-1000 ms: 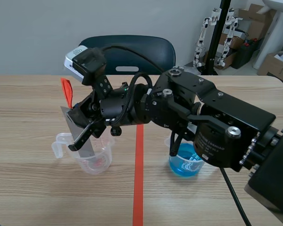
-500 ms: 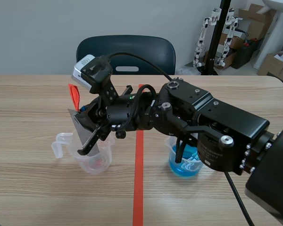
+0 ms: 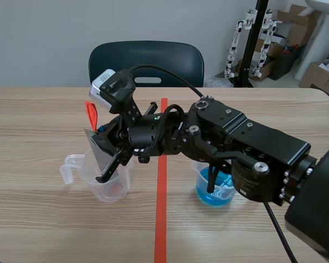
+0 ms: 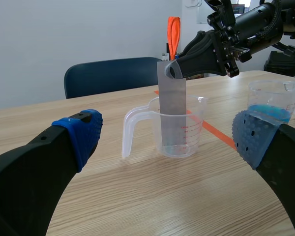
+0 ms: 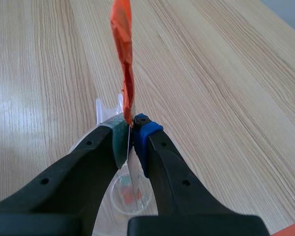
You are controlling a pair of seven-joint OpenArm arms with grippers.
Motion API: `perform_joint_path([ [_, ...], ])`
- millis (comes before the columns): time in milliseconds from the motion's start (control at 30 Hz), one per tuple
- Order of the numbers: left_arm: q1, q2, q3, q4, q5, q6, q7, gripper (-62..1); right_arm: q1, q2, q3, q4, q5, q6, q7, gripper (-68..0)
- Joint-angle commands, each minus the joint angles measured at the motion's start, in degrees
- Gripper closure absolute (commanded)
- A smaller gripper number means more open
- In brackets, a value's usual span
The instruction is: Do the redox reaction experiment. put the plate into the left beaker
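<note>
Your right gripper (image 5: pixel 132 132) is clamped on the top end of the plate (image 4: pixel 172 110), a thin, flat grey rectangular strip, matte like metal, with an orange-red tag (image 4: pixel 173 32) rising from that end. Plate's long axis stands near upright with a slight lean, its lower end down inside the left beaker (image 4: pixel 196 125), a clear plastic graduated cup with handle and spout and a reddish trace at its bottom; the right beaker (image 3: pixel 214 192), holding blue liquid, sits well apart. Your left gripper (image 4: pixel 164 132) is spread wide, blue dotted pads (image 4: pixel 83 130) apart and holding nothing, some way back from the left beaker.
</note>
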Motion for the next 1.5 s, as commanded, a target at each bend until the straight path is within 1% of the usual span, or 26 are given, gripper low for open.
perform_joint_path([
  [0,0.44,-0.04,-0.26,0.85,-0.35,0.15,-2.62,-55.5,1.01,-0.83,0.15,0.42,0.04,0.02,0.33,-0.7],
  [33,0.44,-0.04,-0.26,0.85,-0.35,0.15,-2.62,-55.5,1.01,-0.92,0.15,0.42,0.02,0.02,0.33,-0.8],
  [67,0.44,-0.04,-0.26,0.85,-0.35,0.15,-2.62,-55.5,1.01,-0.96,0.15,0.42,0.02,0.02,0.31,-2.7],
  [100,0.44,-0.04,-0.26,0.85,-0.35,0.15,-2.62,-55.5,1.01,-0.96,0.15,0.42,0.02,0.02,0.31,-7.0],
  [133,0.44,-0.04,-0.26,0.85,-0.35,0.15,-2.62,-55.5,1.01,-0.96,0.15,0.42,0.02,0.02,0.28,-14.5],
  [167,0.44,-0.04,-0.26,0.85,-0.35,0.15,-2.62,-55.5,1.01,-0.96,0.15,0.42,-0.02,0.02,0.2,-25.2],
  [267,0.44,-0.04,-0.26,0.85,-0.35,0.15,-2.62,-55.5,1.01,-1.09,0.15,0.42,-1.07,0.0,-0.52,-65.9],
  [300,0.44,-0.04,-0.26,0.85,-0.35,0.15,-2.62,-55.5,1.01,-1.25,0.15,0.42,-1.64,-0.17,-1.03,-67.9],
  [400,0.44,-0.04,-0.26,0.85,-0.35,0.15,-2.62,-55.5,1.03,-2.05,0.15,0.42,-4.31,-0.5,-3.17,-67.9],
  [433,0.44,-0.04,-0.26,0.85,-0.35,0.15,-2.62,-55.5,1.03,-2.23,0.15,0.42,-4.46,-0.46,-3.63,-67.9],
  [1033,0.44,-0.04,-0.26,0.85,-0.35,0.15,-2.62,-55.5,0.98,-2.36,0.15,0.42,-4.46,-0.46,-3.93,-67.9],
  [1200,0.44,-0.04,-0.26,0.85,-0.35,0.15,-2.62,-55.5,0.98,-2.34,0.15,0.42,-4.46,-0.46,-5.22,-67.9],
  [1467,0.44,-0.04,-0.26,0.85,-0.35,0.15,-2.62,-55.5,0.98,-2.36,0.15,0.42,-4.46,-0.46,-5.2,-67.9],
])
